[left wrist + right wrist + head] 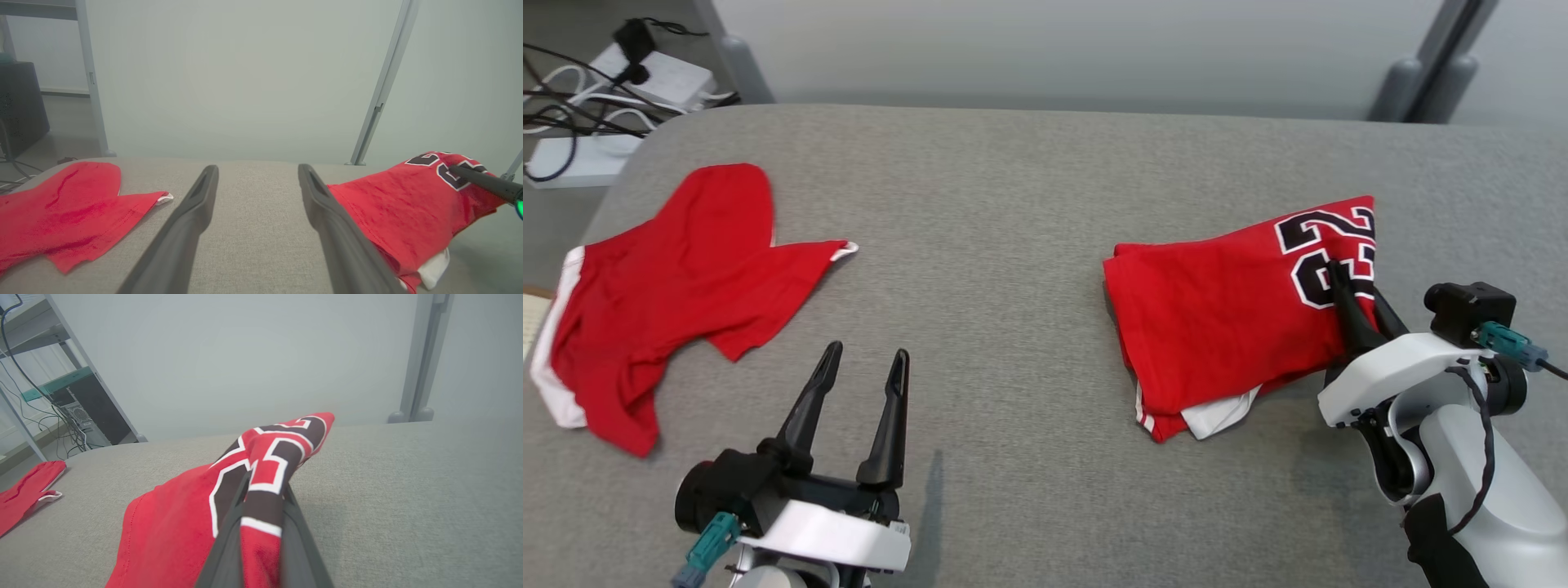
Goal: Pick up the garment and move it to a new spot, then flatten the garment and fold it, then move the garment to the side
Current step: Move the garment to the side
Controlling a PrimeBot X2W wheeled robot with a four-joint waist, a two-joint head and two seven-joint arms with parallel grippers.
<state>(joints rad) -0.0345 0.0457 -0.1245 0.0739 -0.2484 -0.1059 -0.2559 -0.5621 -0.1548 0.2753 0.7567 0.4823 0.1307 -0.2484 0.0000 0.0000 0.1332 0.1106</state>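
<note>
The garment (1217, 318) is a red jersey with black-and-white numbers, folded into a thick stack on the right of the grey padded table (1013, 204). My right gripper (1352, 282) is shut on its numbered right edge. In the right wrist view a ridge of garment (171, 522) fabric is pinched between the right gripper's (265, 486) fingers and lifted slightly. White trim shows at the stack's near corner. My left gripper (867, 353) hovers open and empty over the table's near middle, left of the garment (408, 204), as the left wrist view of the left gripper (257, 169) shows.
A second red garment (678, 286) with white trim lies loosely spread at the table's left side. Cables and power strips (605, 82) lie on the floor beyond the far-left corner. Grey frame posts (1421, 73) stand behind the table at right, and a shelf with a computer (81, 412) stands far left.
</note>
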